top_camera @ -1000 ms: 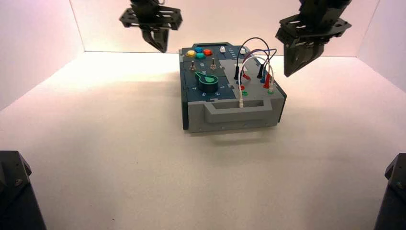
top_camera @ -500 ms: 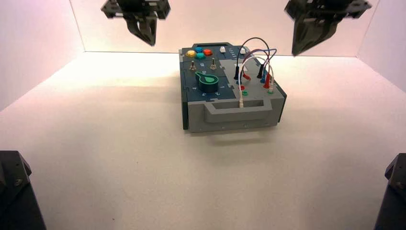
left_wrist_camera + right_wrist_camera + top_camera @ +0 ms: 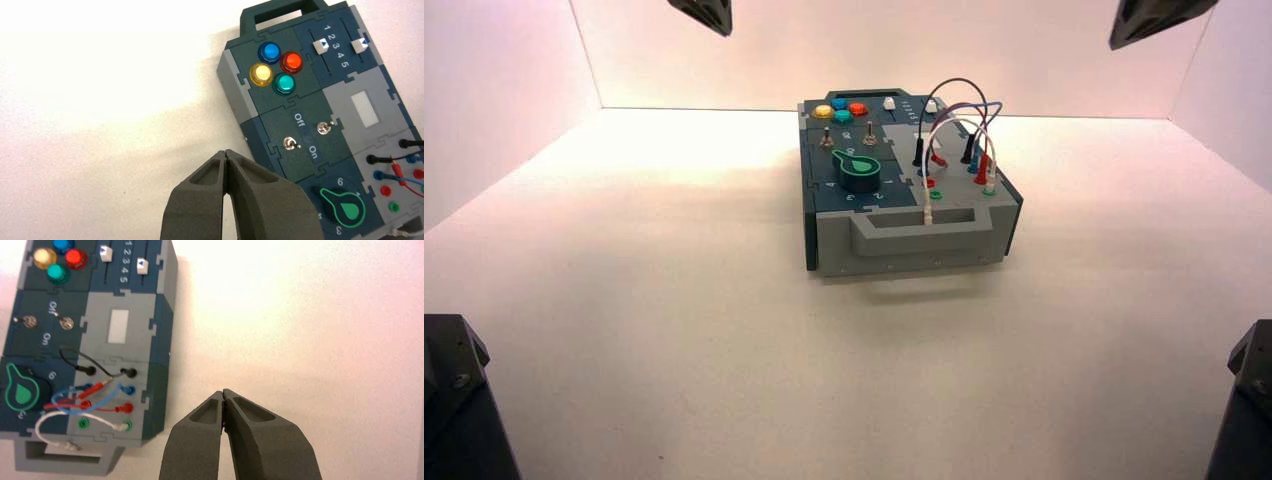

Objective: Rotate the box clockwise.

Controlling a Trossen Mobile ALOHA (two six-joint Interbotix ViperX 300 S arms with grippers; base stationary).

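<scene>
The box (image 3: 904, 235) stands lengthwise on the white table, its grey end handle toward me, with round coloured buttons (image 3: 840, 109), two toggle switches, a green knob (image 3: 859, 172) and looping plug wires (image 3: 954, 130) on top. My left gripper (image 3: 226, 152) is shut and empty, high above the table beside the box's (image 3: 310, 130) left side. On the other side my right gripper (image 3: 223, 391) hangs shut and empty, high off the box's (image 3: 120, 330) right side. In the high view only the tips of the left gripper (image 3: 707, 14) and right gripper (image 3: 1154, 18) show at the top edge.
White walls (image 3: 504, 90) close in the table on the left, back and right. Two dark arm bases (image 3: 454, 400) sit at the near corners. Bare white table (image 3: 674, 330) lies around the box.
Both grippers have risen steadily away from the box's far end, almost out of the high view. The box has not moved.
</scene>
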